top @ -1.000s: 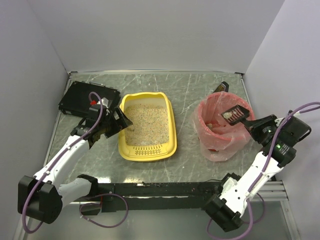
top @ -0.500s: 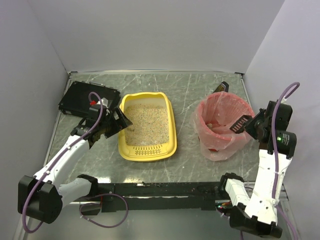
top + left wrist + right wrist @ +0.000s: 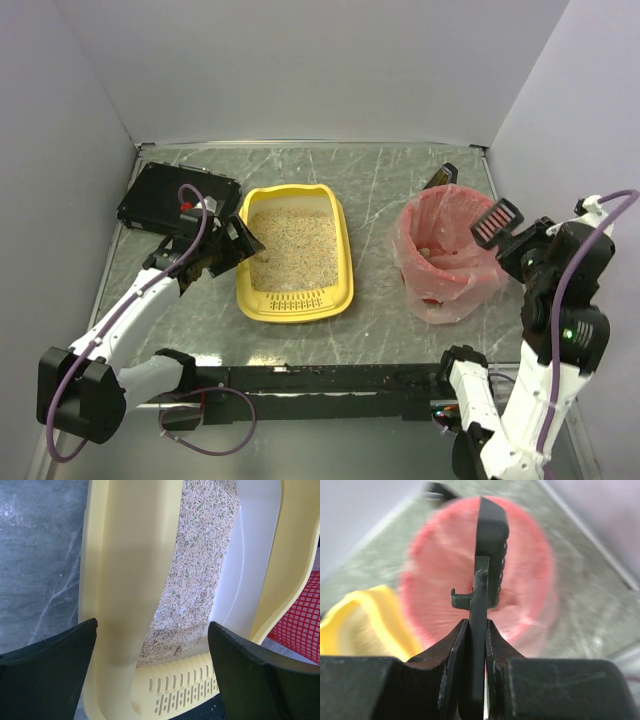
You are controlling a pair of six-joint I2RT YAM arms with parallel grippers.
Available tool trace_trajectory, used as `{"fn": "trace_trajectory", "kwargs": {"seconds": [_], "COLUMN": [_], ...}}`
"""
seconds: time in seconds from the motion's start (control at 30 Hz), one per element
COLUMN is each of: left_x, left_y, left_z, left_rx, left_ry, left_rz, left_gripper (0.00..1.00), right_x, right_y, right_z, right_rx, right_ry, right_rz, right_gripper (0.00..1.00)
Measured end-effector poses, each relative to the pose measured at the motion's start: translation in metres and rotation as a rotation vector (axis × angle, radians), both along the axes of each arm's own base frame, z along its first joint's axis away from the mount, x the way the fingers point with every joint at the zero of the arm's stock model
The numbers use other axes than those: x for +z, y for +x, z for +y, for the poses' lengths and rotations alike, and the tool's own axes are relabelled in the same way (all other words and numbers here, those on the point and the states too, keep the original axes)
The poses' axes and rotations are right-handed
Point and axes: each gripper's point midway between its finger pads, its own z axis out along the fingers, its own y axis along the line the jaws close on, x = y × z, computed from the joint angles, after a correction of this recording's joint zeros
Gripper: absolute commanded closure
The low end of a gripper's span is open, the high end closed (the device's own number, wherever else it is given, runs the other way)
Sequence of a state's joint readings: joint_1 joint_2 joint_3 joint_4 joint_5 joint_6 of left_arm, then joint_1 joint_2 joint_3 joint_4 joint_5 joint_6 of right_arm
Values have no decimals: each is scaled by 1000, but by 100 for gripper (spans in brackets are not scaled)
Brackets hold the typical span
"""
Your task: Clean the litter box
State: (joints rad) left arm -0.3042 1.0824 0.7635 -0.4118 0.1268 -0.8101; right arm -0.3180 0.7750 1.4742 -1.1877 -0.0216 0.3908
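- A flat black box [image 3: 178, 198] lies at the far left corner of the tabletop [image 3: 380, 175]
- The left fingers [image 3: 50, 675] are spread wide and grip nothing, and the left wall of the yellow litter box [image 3: 130, 555] sits between them
- The litter box rests left of centre, with its slotted rim towards the arms and beige litter [image 3: 295, 245] inside
- A pink bag-lined bin [image 3: 440, 290] stands well apart to its right
- The right fingers [image 3: 452, 670] are pinched tight on the thin handle of a black slotted scoop [image 3: 497, 221], which is held raised above the bin's right rim
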Motion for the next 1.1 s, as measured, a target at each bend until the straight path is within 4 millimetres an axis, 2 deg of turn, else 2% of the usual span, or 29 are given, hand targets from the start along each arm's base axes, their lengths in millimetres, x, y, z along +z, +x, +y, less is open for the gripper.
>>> {"fn": "trace_trajectory", "kwargs": {"seconds": [0.1,0.3,0.37,0.43,0.47,0.57,0.63,0.73,0.87,1.03,1.1], "left_x": [0,5,9,13,13,10,8,5,-1,-12,-13], "left_y": [0,1,1,2,2,3,4,4,6,10,11], "left_z": [0,2,3,3,3,5,6,8,8,8,9], "left_rx": [0,14,20,25,25,31,37,41,45,46,51], "left_ry": [-1,-10,-21,-31,-34,-45,-47,-47,-43,-39,-38], "left_rz": [-1,-13,-27,-39,-41,-42,-39,-35,-14,14,14], "left_gripper": [3,3,3,3,3,3,3,3,3,3,3], "right_x": [18,45,49,46,45,29,9,-22,-77,-103,-112], "right_y": [1,19,24,26,27,32,40,60,90,120,130], "right_z": [26,88,110,142,150,199,228,258,301,344,352], "right_rx": [128,483,614,780,820,1001,1057,1058,1020,1002,986], "right_ry": [38,182,242,299,311,349,347,319,245,205,202], "right_rz": [-97,-234,-256,-228,-217,-118,-17,114,334,425,451], "right_gripper": [100,100,100,100,100,100,100,100,100,100,100]}}
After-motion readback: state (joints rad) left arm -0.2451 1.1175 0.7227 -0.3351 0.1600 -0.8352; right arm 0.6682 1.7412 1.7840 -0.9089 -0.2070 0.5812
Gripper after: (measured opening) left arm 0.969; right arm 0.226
